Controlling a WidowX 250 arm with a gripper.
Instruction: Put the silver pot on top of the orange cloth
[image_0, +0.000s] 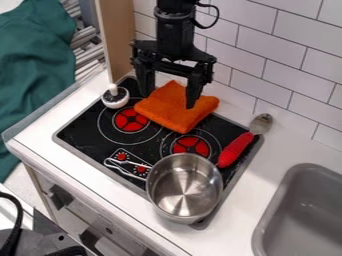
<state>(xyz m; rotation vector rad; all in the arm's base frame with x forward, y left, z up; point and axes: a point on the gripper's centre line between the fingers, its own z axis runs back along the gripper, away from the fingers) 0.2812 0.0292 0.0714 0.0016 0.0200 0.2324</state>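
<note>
Black two-finger pincer (167, 100) hangs, fingers spread wide, over the folded orange cloth (175, 109). Round silver metal pot (184, 189) sits below pincer, towards camera, near stove's front edge.

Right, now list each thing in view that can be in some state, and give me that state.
Silver pot: upright, uncovered, empty, off the cloth.
Orange cloth: folded, lying flat on the stove.
Gripper: open, above the cloth.
Red-handled spoon: lying down, handle on the stove.
Stove: on or off, cannot tell.
Teal fabric: draped loosely, creased.
</note>
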